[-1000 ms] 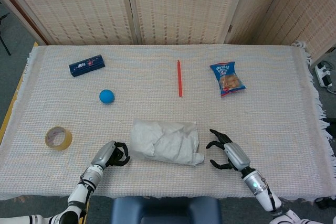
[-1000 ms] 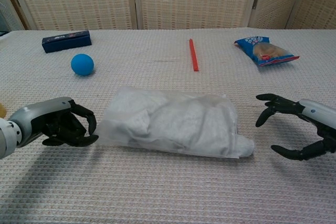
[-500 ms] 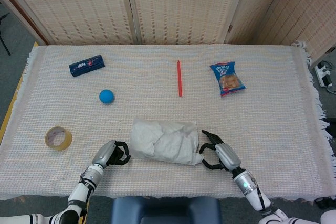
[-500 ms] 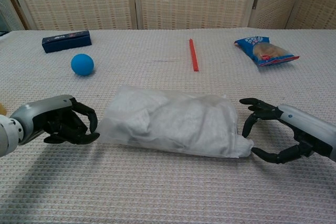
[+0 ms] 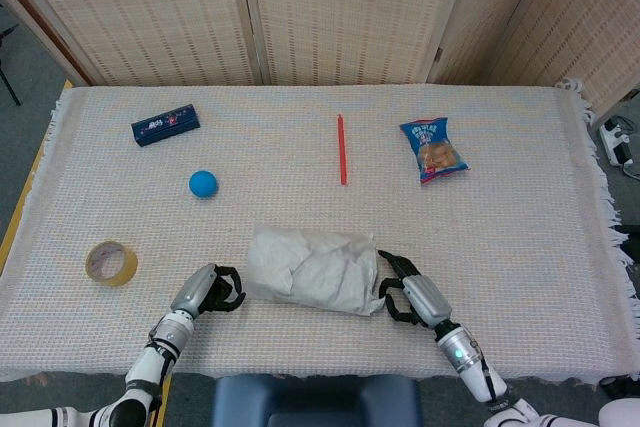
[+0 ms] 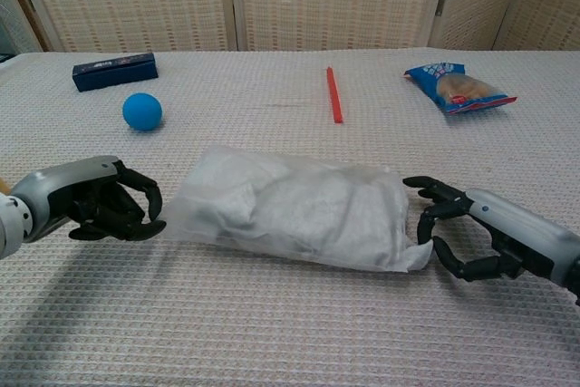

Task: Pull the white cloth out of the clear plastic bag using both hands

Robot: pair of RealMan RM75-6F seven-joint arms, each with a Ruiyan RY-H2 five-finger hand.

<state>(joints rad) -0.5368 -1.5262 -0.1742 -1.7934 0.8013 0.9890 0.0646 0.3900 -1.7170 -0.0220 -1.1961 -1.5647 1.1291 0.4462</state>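
At the lower centre of the head view, the clear plastic bag [image 5: 315, 268] lies flat on the worktop [image 5: 520, 227] with the white cloth [image 6: 290, 210] bunched inside it, filling most of its length. The left hand [image 6: 109, 208] sits at the bag's left end, fingers curled inward; its fingertips [image 6: 152, 224] meet the edge of the plastic, but I cannot tell whether any film is actually pinched between them. The right hand [image 6: 462, 235] is at the bag's right end with fingers spread and bent like a claw around the corner, pinching the white cloth's tip.

The step in hand looks like securing both ends before any pulling. A small tongue of white [image 6: 419, 258] pokes out at the lower right corner, so the opening seems to be on that side. To do this well, the right hand should close on that cloth alone, not on the film with it, or bag and cloth will travel together. The left hand should anchor the closed end by pinching the plastic only and holding it low against the worktop. Thin film slips and stretches, so a firm pinch and a slow, level pull toward the right edge of the frame suit best, well below the red stick [image 5: 341, 149] and snack packet [image 5: 434, 148].
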